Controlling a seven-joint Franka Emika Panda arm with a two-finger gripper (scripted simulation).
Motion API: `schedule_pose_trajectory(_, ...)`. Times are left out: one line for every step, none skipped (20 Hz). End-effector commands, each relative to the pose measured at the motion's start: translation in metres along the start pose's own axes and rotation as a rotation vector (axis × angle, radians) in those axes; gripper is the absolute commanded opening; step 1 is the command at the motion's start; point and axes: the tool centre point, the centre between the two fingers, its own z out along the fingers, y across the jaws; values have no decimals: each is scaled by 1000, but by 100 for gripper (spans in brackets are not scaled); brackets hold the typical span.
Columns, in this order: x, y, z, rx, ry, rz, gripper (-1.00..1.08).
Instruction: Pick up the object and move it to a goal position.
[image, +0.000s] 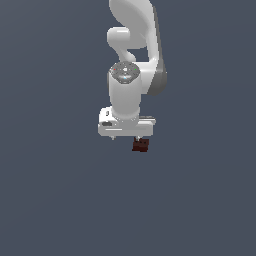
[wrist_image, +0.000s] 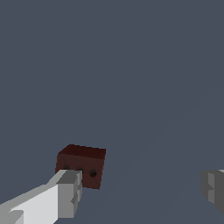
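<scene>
White Panda arm (image: 131, 60) reaching down, claw (wrist_image: 140, 190) spread wide apart, small reddish-brown block (wrist_image: 82, 165) just beside one fingertip (wrist_image: 70, 192), not between them, over plain grey-blue ground (image: 50, 200)

Arm (image: 134, 55) comes down from the top of the exterior view, hand pointing down at the bench (image: 50, 200). Gripper (image: 126, 136) sits at the arm's lower end. Block (image: 141, 145) lies just below the hand, offset toward the exterior view's right, under that end of the hand rather than its middle. In the wrist view the fingers (wrist_image: 65, 192) stand wide apart; the block (wrist_image: 82, 165) is right by one finger, beyond its tip, not in the gap between them. Can't tell if they touch. The other finger is well apart from the block.
</scene>
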Motion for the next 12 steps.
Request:
schedule_pose_trajectory(0, -1, 1, 0, 0, -10, 100)
schedule_pose_trajectory(-1, -1, 1, 0, 0, -17, 100)
schedule_pose_trajectory(-1, -2, 2, -1, 0, -26, 100)
schedule_pose_trajectory(-1, -2, 3, -1, 0, -37, 100)
schedule_pose_trajectory(-1, -2, 4, -2, 0, -48, 100)
schedule_pose_trajectory(-2, -3, 5, -2, -1, -62, 100)
schedule_pose_trajectory(-2, -3, 6, -3, -1, -77, 100)
schedule_pose_trajectory(-3, -4, 7, -3, -1, -93, 100)
schedule_pose_trajectory(-3, -5, 8, -4, -1, -111, 100)
schedule_pose_trajectory(-4, -6, 10, -4, -1, -131, 100)
schedule_pose_trajectory(-4, -7, 11, -5, -1, -152, 100)
schedule_pose_trajectory(-5, -8, 13, -6, -1, -174, 100)
